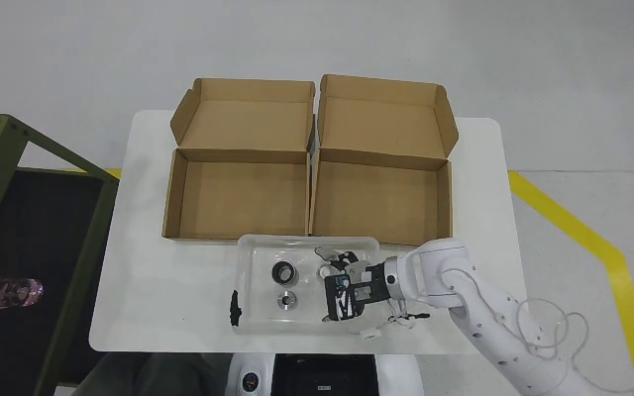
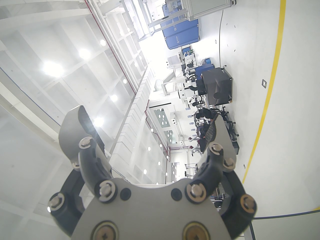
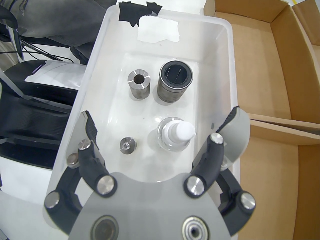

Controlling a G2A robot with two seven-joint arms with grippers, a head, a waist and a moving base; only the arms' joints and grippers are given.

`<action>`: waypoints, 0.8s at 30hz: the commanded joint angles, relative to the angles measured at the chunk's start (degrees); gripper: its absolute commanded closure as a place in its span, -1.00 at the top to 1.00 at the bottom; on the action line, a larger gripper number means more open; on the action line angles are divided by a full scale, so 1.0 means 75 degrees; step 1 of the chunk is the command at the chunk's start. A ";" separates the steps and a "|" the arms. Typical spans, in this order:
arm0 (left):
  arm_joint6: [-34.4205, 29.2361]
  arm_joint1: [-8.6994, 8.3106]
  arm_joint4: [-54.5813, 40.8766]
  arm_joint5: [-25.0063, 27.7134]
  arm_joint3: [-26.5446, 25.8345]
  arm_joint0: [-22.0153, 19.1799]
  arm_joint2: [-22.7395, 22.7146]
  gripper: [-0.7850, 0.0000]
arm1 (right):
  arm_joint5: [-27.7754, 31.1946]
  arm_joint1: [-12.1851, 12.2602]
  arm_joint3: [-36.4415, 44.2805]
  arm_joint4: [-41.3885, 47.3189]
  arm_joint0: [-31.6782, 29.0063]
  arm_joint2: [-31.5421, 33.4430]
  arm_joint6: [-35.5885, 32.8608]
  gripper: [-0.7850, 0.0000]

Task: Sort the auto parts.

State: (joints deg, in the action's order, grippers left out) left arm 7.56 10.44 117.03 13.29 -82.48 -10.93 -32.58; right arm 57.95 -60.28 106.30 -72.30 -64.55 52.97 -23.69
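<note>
A clear plastic bin (image 1: 260, 245) (image 3: 100, 33) sits at the table's front edge. In it stand a large dark-bored bearing sleeve (image 3: 175, 82) (image 1: 285, 272), a steel bushing (image 3: 139, 83) (image 1: 286, 301), a small steel plug (image 3: 127, 145) and a clear part with a white tip (image 3: 176, 134). My right gripper (image 3: 161, 123) (image 1: 338, 295) hangs open over the bin's right end, just above the small plug and the white-tipped part, holding nothing. My left gripper (image 2: 147, 123) is open and points out across the room, a little above level.
Two open cardboard boxes (image 1: 238, 198) (image 1: 381, 203) stand side by side behind the bin, lids folded back. Black tape (image 3: 136, 12) marks the bin's left end. A dark green frame (image 1: 40, 247) stands left of the table.
</note>
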 commanded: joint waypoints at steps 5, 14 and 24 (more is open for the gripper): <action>0.0000 0.0000 0.0000 0.0000 0.0000 0.0000 0.0000 1.00 | -0.0071 -0.0018 -0.0294 -0.0026 0.0143 -0.0079 0.0101 0.84; 0.0000 0.0000 0.0000 0.0000 0.0000 0.0000 0.0000 1.00 | -0.0198 -0.0064 -0.0646 -0.0050 0.0356 -0.0246 0.0225 0.11; 0.0000 0.0000 0.0000 0.0000 0.0000 0.0000 0.0000 1.00 | -0.0366 -0.0102 -0.0944 -0.0125 0.0504 -0.0370 0.0339 -0.67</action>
State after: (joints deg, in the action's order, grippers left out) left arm 7.56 10.44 117.03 13.29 -82.48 -10.93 -32.58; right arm 55.24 -61.03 99.32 -73.19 -60.84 50.26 -21.22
